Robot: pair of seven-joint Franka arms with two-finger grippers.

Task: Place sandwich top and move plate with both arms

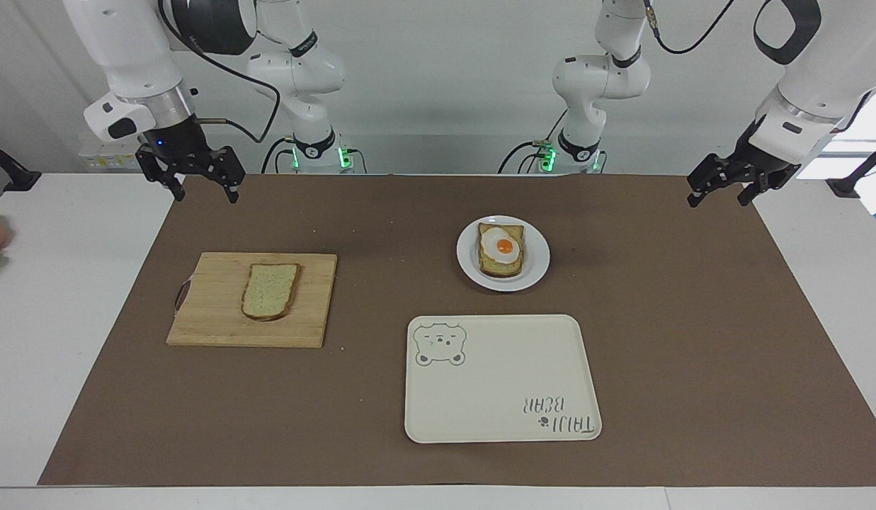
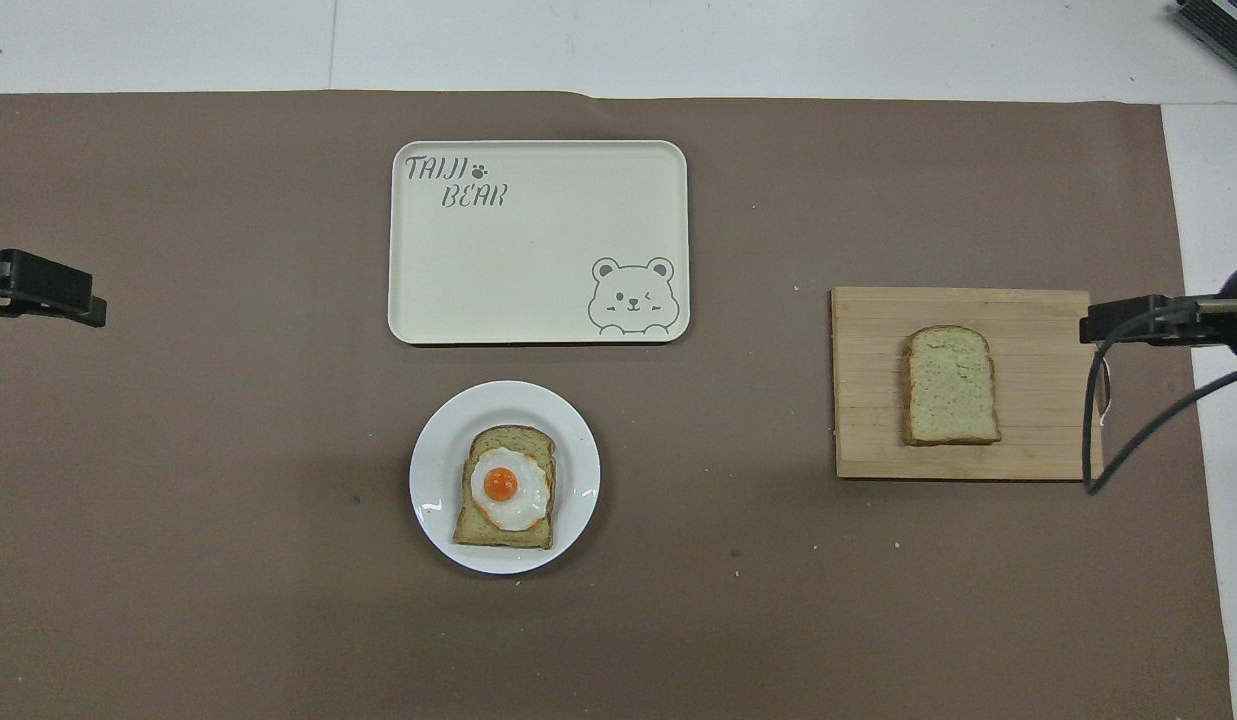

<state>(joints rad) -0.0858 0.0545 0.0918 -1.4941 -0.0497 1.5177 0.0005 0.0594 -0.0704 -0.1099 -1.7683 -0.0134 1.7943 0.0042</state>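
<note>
Item: sandwich top lay on my cutting board; plate nearer the robots than tray. My right gripper and left gripper hung empty, fingers apart.

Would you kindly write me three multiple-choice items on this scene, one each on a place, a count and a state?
1. Where does the plain bread slice lie?
A. on the cutting board
B. on the tray
C. on the plate

2. How many bread slices are in view?
A. one
B. two
C. four

3. What does the right gripper hold?
A. the plate
B. the bread
C. nothing

Key:
1 A, it rests flat on the board.
2 B, the plain slice and the egg toast on the plate.
3 C, its jaws are open and empty above the mat, like those of the waiting left gripper.
</note>
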